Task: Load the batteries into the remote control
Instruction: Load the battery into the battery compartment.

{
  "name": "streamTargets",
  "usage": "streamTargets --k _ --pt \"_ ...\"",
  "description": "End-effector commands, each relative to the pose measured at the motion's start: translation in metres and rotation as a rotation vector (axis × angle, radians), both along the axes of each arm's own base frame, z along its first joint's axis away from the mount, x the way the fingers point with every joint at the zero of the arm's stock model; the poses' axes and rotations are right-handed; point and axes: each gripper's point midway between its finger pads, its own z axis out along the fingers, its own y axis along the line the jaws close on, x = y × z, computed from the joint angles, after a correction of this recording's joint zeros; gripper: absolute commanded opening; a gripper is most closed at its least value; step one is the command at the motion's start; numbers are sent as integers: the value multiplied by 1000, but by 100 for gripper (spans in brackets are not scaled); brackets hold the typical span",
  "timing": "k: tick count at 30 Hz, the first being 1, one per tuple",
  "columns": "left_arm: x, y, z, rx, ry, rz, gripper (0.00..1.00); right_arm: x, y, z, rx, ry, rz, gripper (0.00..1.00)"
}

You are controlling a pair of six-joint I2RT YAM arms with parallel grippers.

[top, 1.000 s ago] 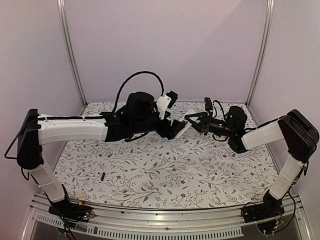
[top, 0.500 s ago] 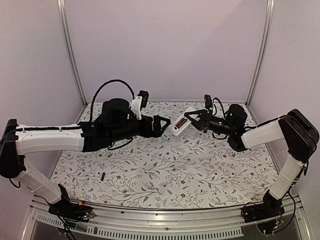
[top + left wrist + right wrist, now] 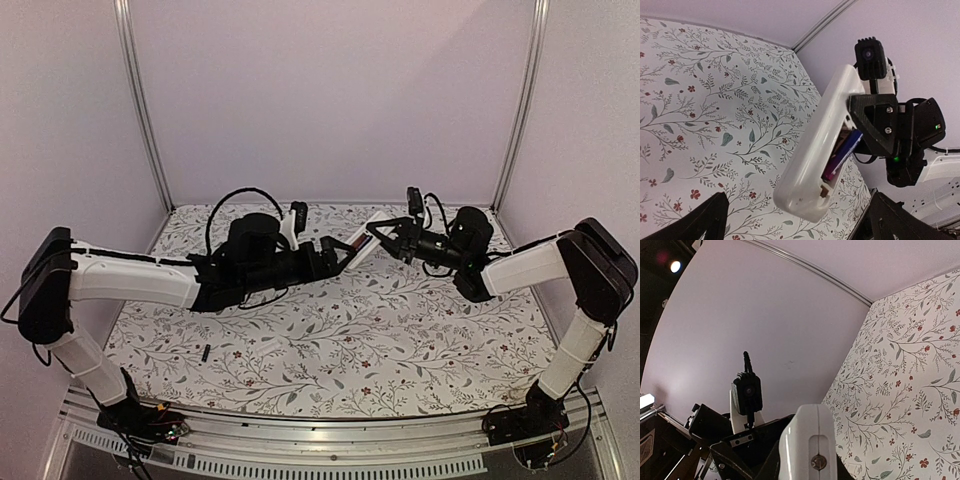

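My right gripper (image 3: 386,234) is shut on the white remote control (image 3: 364,236) and holds it tilted in the air over the back of the table. In the left wrist view the remote (image 3: 816,145) shows its back recess, with one dark purple battery (image 3: 842,154) lying in it. My left gripper (image 3: 340,256) is open and empty. Its fingers (image 3: 707,220) stand wide on either side of the remote's lower end without touching it. A second black battery (image 3: 203,353) lies on the table at the front left. The right wrist view shows the remote's end (image 3: 807,440) up close.
The table has a floral cloth (image 3: 400,340) and is closed in by lilac walls with metal posts (image 3: 140,110) at the back corners. The left wrist camera (image 3: 746,390) faces the right one at close range.
The left gripper was at the remote, drew back to the left, and has now come back close to its end. The right gripper has tipped the remote up a little.
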Motion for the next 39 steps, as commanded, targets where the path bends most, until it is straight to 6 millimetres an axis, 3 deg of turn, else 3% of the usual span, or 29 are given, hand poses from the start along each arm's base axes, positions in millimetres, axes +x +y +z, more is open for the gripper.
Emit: streamTargets --k 1,21,39 --pt "6 -14 11 -102 41 10 100 0 6 12 14 -43 1 0" --pt "10 -36 21 -205 60 0 99 -5 13 -1 -47 -64 -17 0" --pt "15 -39 17 -217 96 27 86 -13 17 -1 -87 -106 -20 1"
